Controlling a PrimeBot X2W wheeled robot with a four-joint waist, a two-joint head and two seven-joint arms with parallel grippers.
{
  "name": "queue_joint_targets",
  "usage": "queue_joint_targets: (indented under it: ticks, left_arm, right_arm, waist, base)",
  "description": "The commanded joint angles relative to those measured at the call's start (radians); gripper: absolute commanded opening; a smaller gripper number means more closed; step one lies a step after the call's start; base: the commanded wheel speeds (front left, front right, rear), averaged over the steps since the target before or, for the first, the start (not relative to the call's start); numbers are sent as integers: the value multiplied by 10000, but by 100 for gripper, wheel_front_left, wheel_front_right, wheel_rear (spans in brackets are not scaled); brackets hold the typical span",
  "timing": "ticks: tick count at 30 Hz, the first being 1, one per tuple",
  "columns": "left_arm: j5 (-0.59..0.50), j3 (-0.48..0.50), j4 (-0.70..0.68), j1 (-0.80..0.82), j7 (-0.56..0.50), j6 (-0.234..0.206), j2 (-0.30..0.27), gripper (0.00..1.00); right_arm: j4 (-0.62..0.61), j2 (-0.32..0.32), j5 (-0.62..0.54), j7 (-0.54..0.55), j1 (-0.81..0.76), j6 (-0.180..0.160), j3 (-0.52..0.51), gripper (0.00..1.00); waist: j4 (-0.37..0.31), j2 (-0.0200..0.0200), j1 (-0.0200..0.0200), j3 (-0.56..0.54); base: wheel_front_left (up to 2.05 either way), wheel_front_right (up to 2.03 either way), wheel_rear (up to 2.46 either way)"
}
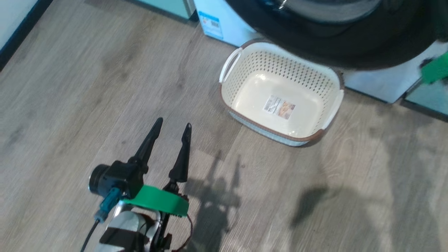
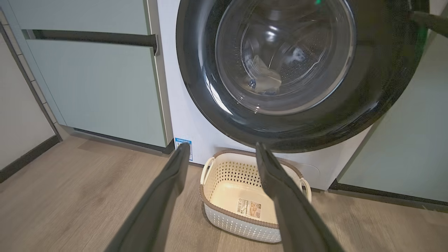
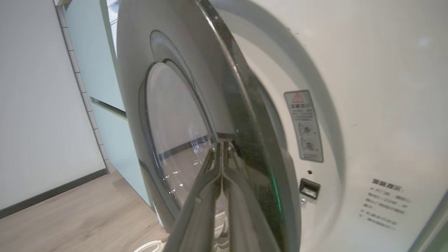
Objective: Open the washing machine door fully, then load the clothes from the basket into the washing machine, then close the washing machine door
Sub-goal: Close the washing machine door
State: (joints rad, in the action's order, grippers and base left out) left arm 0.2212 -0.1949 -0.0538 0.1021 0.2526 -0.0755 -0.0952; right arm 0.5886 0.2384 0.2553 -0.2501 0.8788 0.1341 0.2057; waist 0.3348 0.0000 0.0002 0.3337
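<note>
Wood-grain flooring [image 1: 70, 87] runs up to a row of pale-green cabinets [image 2: 98, 91]. Nearest the robot, the left gripper [image 1: 174, 123] hovers above bare floor, fingers spread wide and carrying nothing. Beyond it, the basket [image 1: 280, 68] stands on the floor just in front of the washing machine [image 3: 367, 70]. It is empty, with the label on its bottom exposed.

The right gripper [image 3: 222, 147] has its two fingers pressed together, holding nothing, and its tips appear to rest against the outer face of the washing machine door [image 2: 367, 105]. The door stands slightly ajar: the right wrist view shows a narrow gap and an uncovered latch slot on the front panel. Farther in, the clothes [image 2: 267, 78] are seen through the glass as a pale bundle in the drum.

Assessment: opening and loading appear complete. Pushing the door home until it latches remains outstanding.
</note>
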Motion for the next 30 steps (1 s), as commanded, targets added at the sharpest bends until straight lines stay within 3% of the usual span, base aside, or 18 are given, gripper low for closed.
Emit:
queue_joint_targets:
  ticks: [1,7,17,23,30]
  left_arm:
    - [60,335,-275,331,81,27,-42,100]
    - [5,286,-368,681,89,164,246,100]
    - [-90,366,-314,856,90,295,395,100]
    - [-169,462,-230,825,91,338,422,100]
    - [-320,637,-118,628,91,422,432,100]
  right_arm:
    - [-227,76,-66,14,413,-34,-33,0]
    - [478,486,-347,41,1420,-34,-644,0]
    - [982,450,-554,-67,1958,-34,-1080,0]
    - [889,289,-516,-100,1581,-34,-614,0]
    - [67,40,-200,-113,96,-34,-58,0]
  waist:
    - [199,0,-2,218]
    - [610,0,-2,737]
    - [708,0,-2,899]
    - [548,0,-2,693]
    - [127,0,-2,190]
  base:
    - [0,0,0]
    - [0,0,0]
    - [0,0,0]
    - [0,0,0]
    - [0,0,0]
